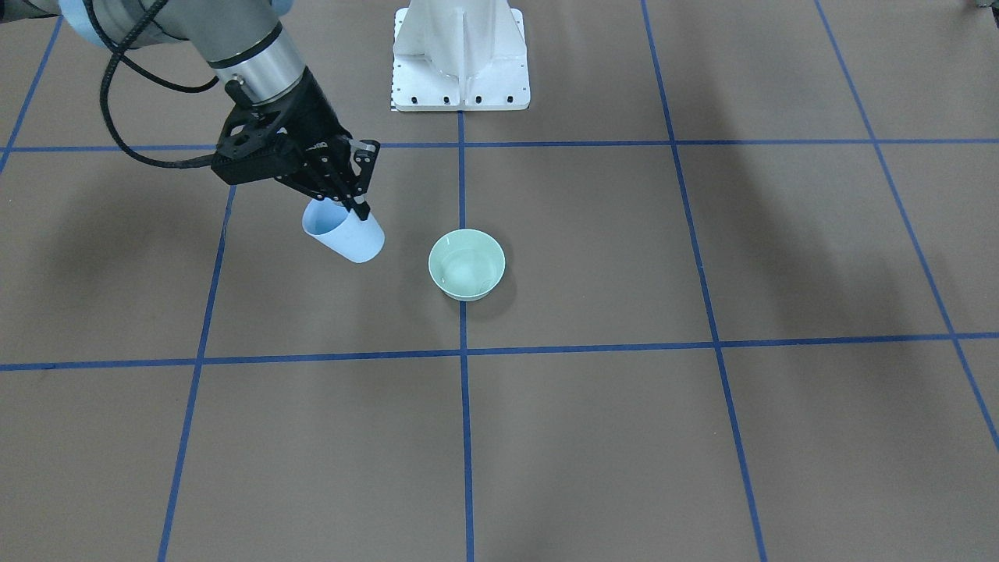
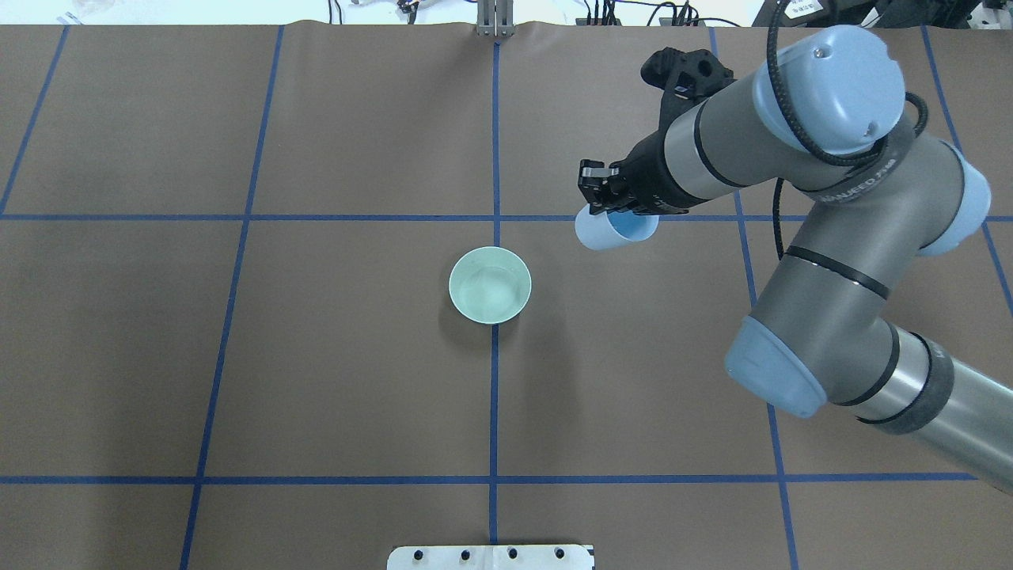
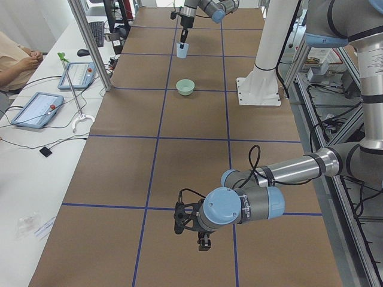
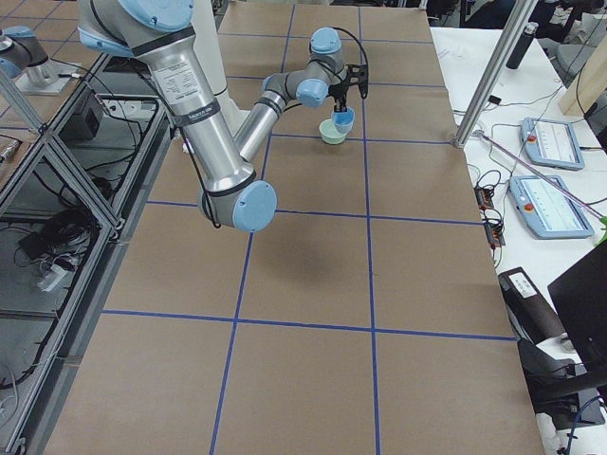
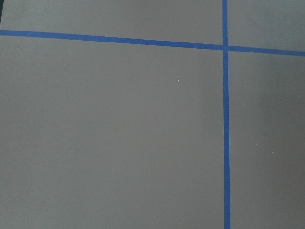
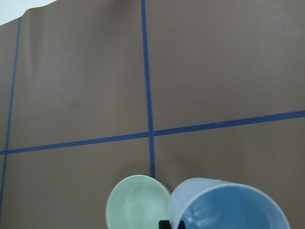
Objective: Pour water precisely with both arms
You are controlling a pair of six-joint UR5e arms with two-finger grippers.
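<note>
- Water [image 1: 466,272] is seen only as a faint ring-shaped sheen and glints inside the pale green bowl [image 1: 468,294]. A wet sheen is also seen on the cup's inner wall in the right wrist view.
- The bowl is set upright on the centre blue tape line [image 1: 466,437], in front of the white pedestal base [image 1: 460,55] and well apart from it.
- A light blue cup [image 1: 351,238] is held tilted near the bowl and not touching it. Its base is turned toward the bowl and its mouth leans away.
- The right gripper [image 1: 353,204] is clamped on the cup at its rim. The right arm [image 2: 823,261] is reached in from the robot's right side.
- The bowl is ringed by bare brown table [image 1: 624,437] on every side, and the table edges are well apart from it.
- The table's far edge is seen at the top of the overhead view, with cables beyond it.
- The left arm [image 3: 281,173] is parked near the table end on the robot's left, well apart from bowl and cup.
- The left gripper [image 3: 203,241] is pointed down well above the surface. Whether it is released or clenched cannot be told.
- Only table and tape are shown by the left wrist camera.
</note>
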